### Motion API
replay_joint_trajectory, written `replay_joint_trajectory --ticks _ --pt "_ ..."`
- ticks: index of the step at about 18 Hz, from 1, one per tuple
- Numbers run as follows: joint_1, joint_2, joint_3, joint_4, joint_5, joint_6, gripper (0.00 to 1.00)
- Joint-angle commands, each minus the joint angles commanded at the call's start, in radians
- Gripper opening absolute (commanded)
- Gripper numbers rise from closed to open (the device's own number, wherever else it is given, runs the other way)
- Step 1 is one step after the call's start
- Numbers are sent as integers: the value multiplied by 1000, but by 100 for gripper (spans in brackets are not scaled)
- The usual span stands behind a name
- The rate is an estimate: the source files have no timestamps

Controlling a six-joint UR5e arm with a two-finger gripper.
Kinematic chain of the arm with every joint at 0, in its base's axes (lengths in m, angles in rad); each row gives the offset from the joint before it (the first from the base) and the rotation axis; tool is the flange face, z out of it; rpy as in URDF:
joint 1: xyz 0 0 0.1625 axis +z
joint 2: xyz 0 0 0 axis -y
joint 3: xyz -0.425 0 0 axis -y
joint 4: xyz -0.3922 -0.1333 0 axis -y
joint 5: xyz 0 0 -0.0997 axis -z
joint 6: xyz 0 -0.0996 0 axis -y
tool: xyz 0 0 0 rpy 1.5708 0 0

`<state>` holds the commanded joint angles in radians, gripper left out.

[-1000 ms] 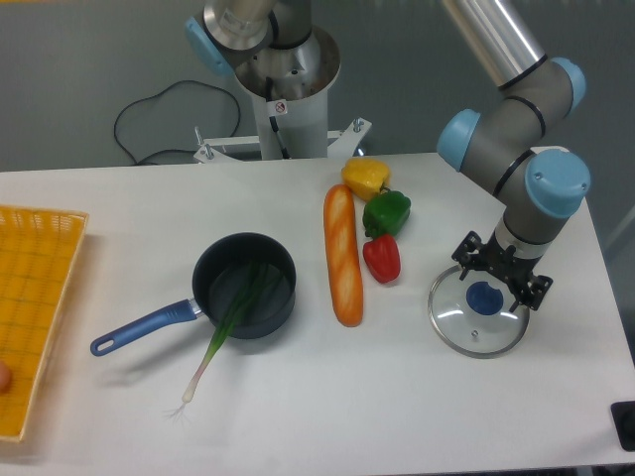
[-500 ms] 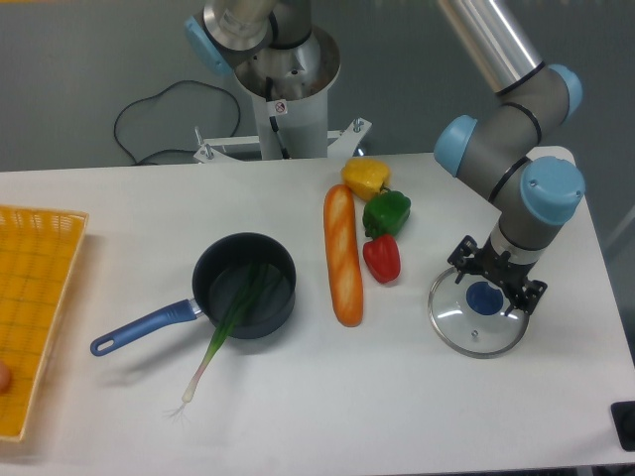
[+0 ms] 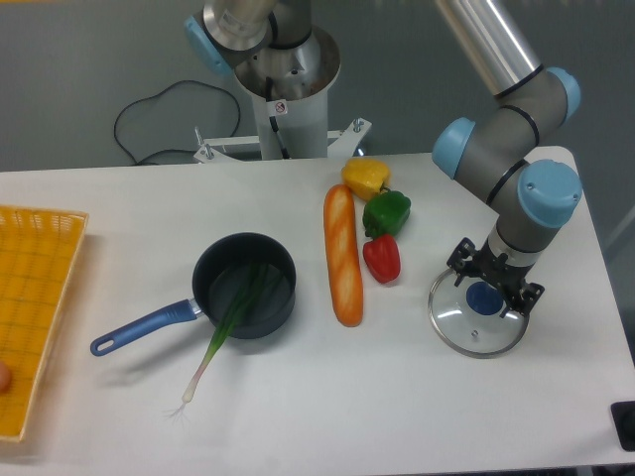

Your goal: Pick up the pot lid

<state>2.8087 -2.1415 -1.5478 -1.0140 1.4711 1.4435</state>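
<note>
- The round, clear, glassy pot lid (image 3: 456,325) lies flat on the smooth white tabletop (image 3: 298,407), toward the right of the view, with a thin rim and a small round vent (image 3: 475,335).
- Its round blue knob (image 3: 483,298) points up; the outline is circular, about as wide one way as another.
- The dark two-finger gripper (image 3: 496,276) comes in from the upper right, tilted, its jaws apart and over the lid near the knob.
- Near the lid, to its upper left, lies a glossy red bell pepper (image 3: 381,260); beyond it are a rounded green pepper (image 3: 387,212) and a lumpy yellow pepper (image 3: 365,177).
- Left of these, a long, slender orange-brown loaf (image 3: 342,248) runs almost straight up and down the view.
- Well apart at left sits a round black pan (image 3: 212,288), its blue handle (image 3: 149,325) pointing lower left; a green leek (image 3: 219,338) with pale roots hangs over its edge.
</note>
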Motion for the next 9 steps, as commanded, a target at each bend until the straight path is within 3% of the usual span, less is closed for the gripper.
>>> replay_joint_trajectory --ticks 9 --pt "2 0 -8 2 0 26 76"
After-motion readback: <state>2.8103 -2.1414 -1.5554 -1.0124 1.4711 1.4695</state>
